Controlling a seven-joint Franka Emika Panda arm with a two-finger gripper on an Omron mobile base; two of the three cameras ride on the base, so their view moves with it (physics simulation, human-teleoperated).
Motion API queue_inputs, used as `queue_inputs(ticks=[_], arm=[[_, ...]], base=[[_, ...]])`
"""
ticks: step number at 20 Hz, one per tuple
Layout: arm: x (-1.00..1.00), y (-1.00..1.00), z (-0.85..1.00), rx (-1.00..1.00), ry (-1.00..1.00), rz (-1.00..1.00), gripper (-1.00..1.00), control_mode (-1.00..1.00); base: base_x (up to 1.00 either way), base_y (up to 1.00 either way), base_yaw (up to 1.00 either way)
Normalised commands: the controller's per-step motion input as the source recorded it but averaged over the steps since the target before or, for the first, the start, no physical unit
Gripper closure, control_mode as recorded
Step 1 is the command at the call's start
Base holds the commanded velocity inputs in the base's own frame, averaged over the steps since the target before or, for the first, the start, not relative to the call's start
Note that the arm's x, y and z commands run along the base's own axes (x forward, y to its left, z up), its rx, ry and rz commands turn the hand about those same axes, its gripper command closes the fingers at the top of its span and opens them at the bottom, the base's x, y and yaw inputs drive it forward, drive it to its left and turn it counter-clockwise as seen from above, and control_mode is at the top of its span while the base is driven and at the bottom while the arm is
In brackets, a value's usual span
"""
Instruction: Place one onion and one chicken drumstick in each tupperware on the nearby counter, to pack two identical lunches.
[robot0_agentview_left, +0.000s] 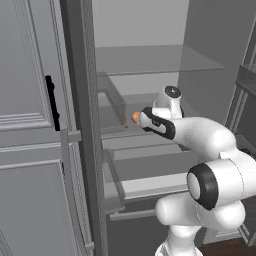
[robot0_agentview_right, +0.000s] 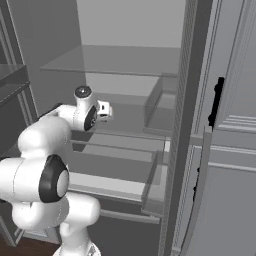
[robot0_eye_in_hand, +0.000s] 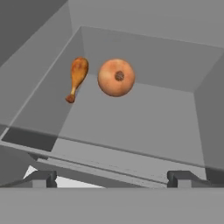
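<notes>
We see the arm reaching forward into an open grey fridge (robot0_agentview_left: 150, 60), forearm level. The tool (robot0_eye_in_hand: 112, 178) is released, fingers spread wide, holding nothing. In the drawer (robot0_eye_in_hand: 131, 122) lie one onion (robot0_eye_in_hand: 116, 77) and, just beside it, a slim chicken drumstick (robot0_eye_in_hand: 77, 77), apart. From the left base view the arm hides most of the onion. No writing is legible.

Onion (robot0_eye_in_hand: 116, 77) and chicken drumstick (robot0_eye_in_hand: 77, 77) set side by side in a fridge drawer (robot0_eye_in_hand: 144, 118), drumstick nearest the left wall, both toward the back wall.
</notes>
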Motion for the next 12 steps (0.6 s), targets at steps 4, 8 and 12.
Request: queue_inputs(ticks=[4,8,12], arm=[[0.61,0.09,-0.20,0.00,0.07,0.00,-1.00,-1.00],[0.67,0.03,-0.42,0.00,0.03,0.00,-1.00,-1.00],[0.75,0.11,-0.39,0.00,0.03,0.00,-1.00,-1.00]], base=[[0.00,0.00,0.00],[0.00,0.00,0.00],[0.00,0.00,0.00]])
